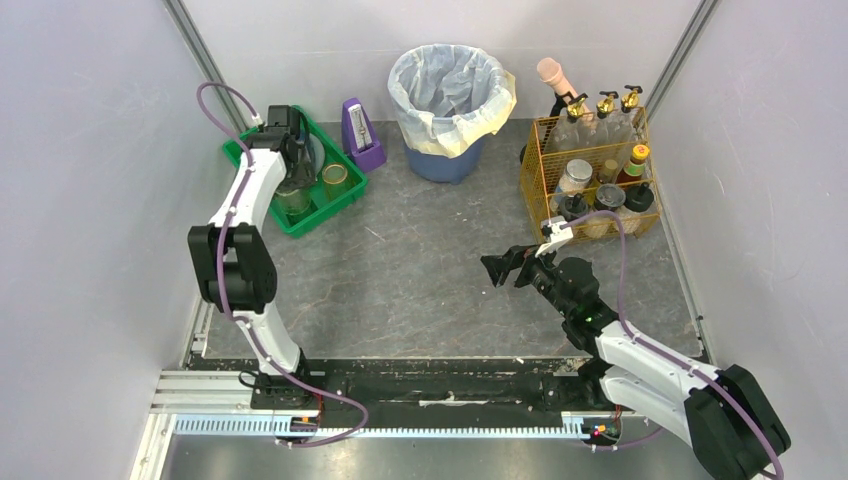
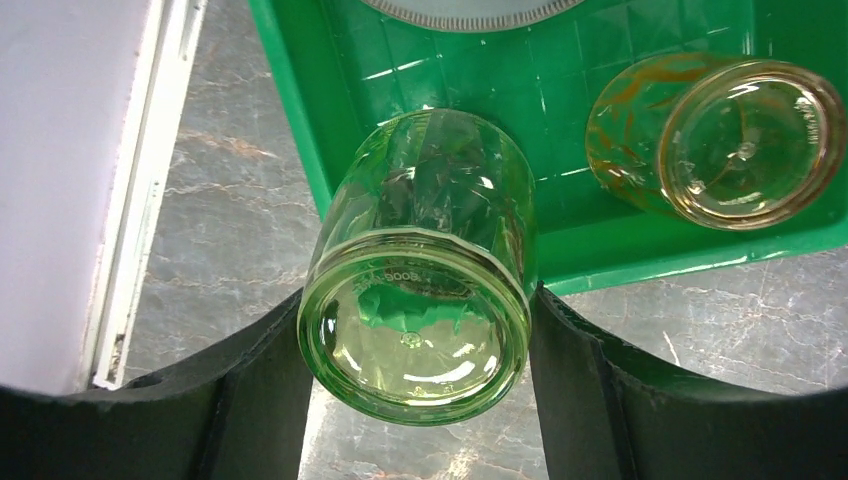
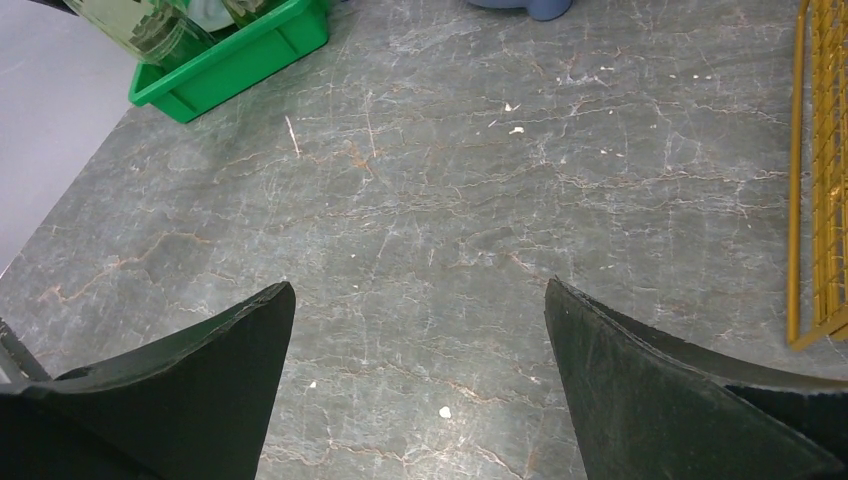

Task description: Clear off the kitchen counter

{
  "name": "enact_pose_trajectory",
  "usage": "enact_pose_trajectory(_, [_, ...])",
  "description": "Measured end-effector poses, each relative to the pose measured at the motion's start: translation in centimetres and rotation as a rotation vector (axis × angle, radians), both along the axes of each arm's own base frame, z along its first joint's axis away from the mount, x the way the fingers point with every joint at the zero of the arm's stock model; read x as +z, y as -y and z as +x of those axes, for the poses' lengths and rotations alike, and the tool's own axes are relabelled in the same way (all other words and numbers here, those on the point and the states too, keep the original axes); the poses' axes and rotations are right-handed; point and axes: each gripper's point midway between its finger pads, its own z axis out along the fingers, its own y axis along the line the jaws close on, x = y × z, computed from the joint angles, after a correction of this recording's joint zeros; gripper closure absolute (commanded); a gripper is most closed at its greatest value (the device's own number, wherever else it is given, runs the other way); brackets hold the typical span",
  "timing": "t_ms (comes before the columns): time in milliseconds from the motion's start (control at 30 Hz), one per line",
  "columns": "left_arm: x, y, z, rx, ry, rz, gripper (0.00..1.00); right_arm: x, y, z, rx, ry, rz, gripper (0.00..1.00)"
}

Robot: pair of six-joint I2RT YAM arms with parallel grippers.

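**Left end effector grasps a green glass at the tray; right end effector hangs released over the tabletop.**

The marbled dark-grey tabletop (image 1: 420,270) fills the middle of the overhead view, with a green tray (image 1: 335,210) at its 10 o'clock corner, a lined bin (image 1: 450,100) at 12 o'clock and a yellow wire basket (image 1: 533,175) of bottles at 2 o'clock. In the left wrist view, the left end effector (image 2: 420,300) has both fingers touching the sides of the green glass (image 2: 415,250). The glass is tilted across the tray's near rim. An amber glass (image 2: 720,140) sits inside the tray at 2 o'clock from it. The right end effector (image 3: 418,283) is spread wide and holds nothing, over bare tabletop just 4 o'clock of centre.
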Motion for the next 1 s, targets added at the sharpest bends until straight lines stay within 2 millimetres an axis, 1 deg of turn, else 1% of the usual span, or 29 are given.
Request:
enact_pose_trajectory(67, [-1.1,-0.4,0.1,0.007,-0.024,-0.028,0.54,-0.1,0.0,0.0,-0.003,0.001,-0.004,0.02])
enact_pose_trajectory(100, [-1.7,-0.6,0.1,0.009,-0.036,-0.047,0.50,-0.1,0.0,0.0,-0.004,0.000,-0.005,0.02])
enact_pose_trajectory(233, [-3.6,-1.3,0.3,0.021,-0.069,-0.109,0.25,-0.2,-0.1,-0.1,0.001,0.001,-0.014,0.02])
enact_pose_trajectory(333, [-4.2,-1.6,0.3,0.026,-0.079,-0.127,0.10,-0.3,-0.2,-0.1,0.005,0.001,-0.018,0.02])
enact_pose_trajectory(367, [-4.2,-1.7,0.3,0.027,-0.079,-0.126,0.01,-0.3,-0.3,-0.2,0.008,0.001,-0.019,0.02])
enact_pose_trajectory(500, [-4.0,-1.6,0.4,0.019,-0.072,-0.122,0.00,-0.5,-0.3,-0.2,0.010,-0.003,-0.027,0.02])
enact_pose_trajectory(633, [-3.8,-1.4,0.1,0.015,-0.065,-0.127,0.00,-0.6,-0.2,-0.1,0.003,-0.001,-0.034,0.02])
enact_pose_trajectory(700, [-3.3,-1.4,-0.2,0.013,-0.052,-0.129,0.00,-0.6,0.0,-0.1,-0.004,0.000,-0.039,0.02])
enact_pose_trajectory(767, [-2.4,-1.3,-0.7,0.011,-0.026,-0.128,0.00,-0.7,0.1,0.0,-0.010,0.000,-0.045,0.02])
enact_pose_trajectory(867, [-0.1,-1.1,-1.8,0.006,0.029,-0.119,0.00,-0.4,0.3,-0.2,-0.010,0.007,-0.045,0.02])
enact_pose_trajectory(933, [2.5,-0.9,-2.4,-0.001,0.093,-0.097,0.00,0.3,0.4,-0.3,-0.012,0.023,-0.035,0.02])
enact_pose_trajectory(1000, [5.7,0.3,-3.0,-0.031,0.182,-0.076,0.00,1.3,0.5,-0.4,-0.018,0.052,-0.020,0.02])
